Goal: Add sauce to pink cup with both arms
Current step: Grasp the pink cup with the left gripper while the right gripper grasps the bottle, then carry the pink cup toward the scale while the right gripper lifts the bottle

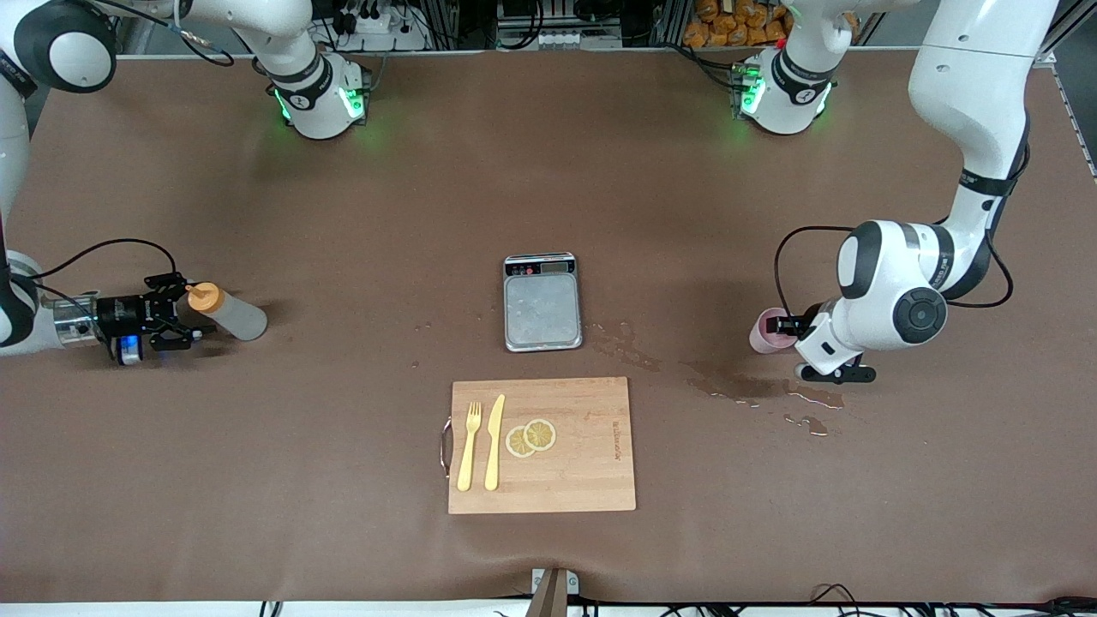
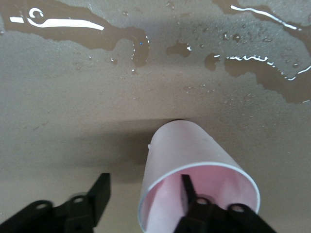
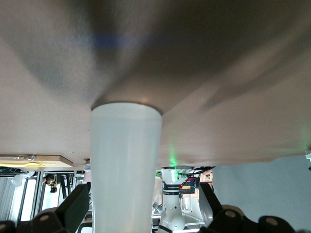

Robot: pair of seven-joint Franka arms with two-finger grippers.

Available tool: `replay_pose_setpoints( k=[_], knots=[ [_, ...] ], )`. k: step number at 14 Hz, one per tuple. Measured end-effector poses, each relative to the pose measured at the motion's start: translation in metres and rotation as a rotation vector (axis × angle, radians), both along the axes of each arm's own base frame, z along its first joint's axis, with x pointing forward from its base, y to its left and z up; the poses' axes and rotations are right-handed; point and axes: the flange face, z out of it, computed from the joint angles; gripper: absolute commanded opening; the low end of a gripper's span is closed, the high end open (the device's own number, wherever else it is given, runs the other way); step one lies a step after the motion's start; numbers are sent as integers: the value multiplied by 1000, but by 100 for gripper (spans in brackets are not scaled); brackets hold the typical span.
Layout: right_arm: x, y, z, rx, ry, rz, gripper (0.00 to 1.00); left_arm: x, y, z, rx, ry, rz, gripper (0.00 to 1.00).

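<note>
- The left gripper (image 1: 778, 326) is set low over the pink cup (image 1: 763, 332), its jaws open. One finger (image 2: 188, 191) is inside the rim and the other is outside, with a gap left to the wall, so nothing is clamped.
- The right gripper (image 1: 188, 310) is held level at the sauce bottle (image 1: 233, 313), with space left on one side, so no grip is made.
- The cup is seen as a small light-pink tumbler with a thin white-edged rim. It stands on the brown table (image 1: 343, 214) at about 3 o'clock from the grey kitchen scale (image 1: 542, 302).
- The bottle is translucent and whitish with an orange nozzle cap (image 1: 204, 296). It stands at about 9 o'clock from the scale.
- Most clearly in the left wrist view is the finger inside the cup (image 2: 194, 160) shown. Shiny puddles (image 2: 68, 26) are seen there, and in the front view at about 5 o'clock from the cup.
- Only in the right wrist view is the bottle (image 3: 125, 170) shown upright, between the open fingers (image 3: 73, 206), close to the left one.
- The left arm is bent down at its elbow. The right forearm lies low and level.
</note>
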Motion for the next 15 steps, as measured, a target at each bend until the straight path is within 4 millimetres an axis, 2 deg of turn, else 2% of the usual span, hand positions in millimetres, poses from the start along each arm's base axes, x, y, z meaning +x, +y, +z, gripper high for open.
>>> replay_pose_setpoints(
  k=[4,7,10,12,13,15],
  knots=[
    [5,23,-3,19,10,36,100,1,0,-5,7,3,-12,0],
    [7,35,-6,32,13,52,88,7,-2,3,3,-19,-20,0],
    [7,38,-7,35,12,58,68,14,-11,26,-7,-61,-35,0],
    [6,38,-7,39,6,58,67,13,-24,48,-16,-80,-54,0],
    [6,38,-7,40,4,59,58,10,-33,58,-19,-79,-62,0],
    [5,37,-8,42,0,60,47,1,-62,75,-23,-69,-58,0]
  ],
)
